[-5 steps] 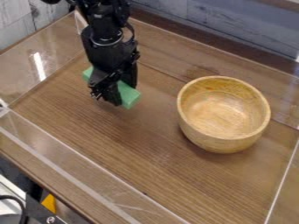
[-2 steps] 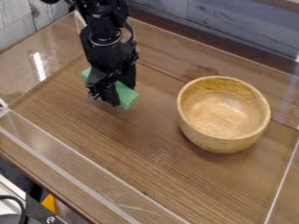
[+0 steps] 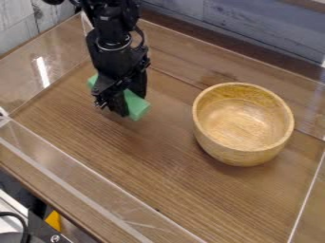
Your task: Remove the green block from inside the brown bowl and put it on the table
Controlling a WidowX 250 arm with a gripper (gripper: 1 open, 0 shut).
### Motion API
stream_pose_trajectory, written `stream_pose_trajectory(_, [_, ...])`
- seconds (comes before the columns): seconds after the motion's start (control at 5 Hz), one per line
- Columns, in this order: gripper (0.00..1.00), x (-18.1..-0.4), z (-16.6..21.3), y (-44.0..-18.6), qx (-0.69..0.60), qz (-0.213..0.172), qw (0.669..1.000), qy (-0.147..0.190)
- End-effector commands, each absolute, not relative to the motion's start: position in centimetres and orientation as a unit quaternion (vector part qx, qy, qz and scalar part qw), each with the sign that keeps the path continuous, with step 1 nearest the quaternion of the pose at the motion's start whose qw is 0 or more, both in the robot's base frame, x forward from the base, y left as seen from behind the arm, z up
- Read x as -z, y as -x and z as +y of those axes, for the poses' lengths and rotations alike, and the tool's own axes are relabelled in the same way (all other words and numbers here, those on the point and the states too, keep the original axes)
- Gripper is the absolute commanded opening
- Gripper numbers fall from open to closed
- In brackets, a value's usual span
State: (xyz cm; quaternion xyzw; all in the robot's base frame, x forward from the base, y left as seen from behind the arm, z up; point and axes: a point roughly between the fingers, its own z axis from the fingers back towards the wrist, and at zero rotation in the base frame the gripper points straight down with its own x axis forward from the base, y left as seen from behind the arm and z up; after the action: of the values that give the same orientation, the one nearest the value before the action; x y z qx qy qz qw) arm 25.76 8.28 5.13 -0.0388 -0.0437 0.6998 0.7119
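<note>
My gripper (image 3: 116, 101) points straight down over the left part of the table (image 3: 152, 180) and is shut on the green block (image 3: 133, 107). The block pokes out on both sides of the black fingers, low over the wood or touching it; I cannot tell which. The brown bowl (image 3: 242, 122) stands to the right, apart from the gripper, and its inside is empty.
Clear acrylic walls (image 3: 89, 204) edge the tabletop on the left, the front and the right. A grey plank wall runs behind the table. Bare wood lies between the gripper and the bowl and toward the front wall.
</note>
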Motion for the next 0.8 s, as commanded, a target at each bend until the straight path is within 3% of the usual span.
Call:
stream_pose_trajectory(0.0, [0.00, -6.38, 8.71, -25.97, -0.700, -0.063, 0.710, 0.046])
stream_pose_trajectory(0.6, [0.00, -6.51, 8.60, -25.80, -0.693, -0.060, 0.717, 0.043])
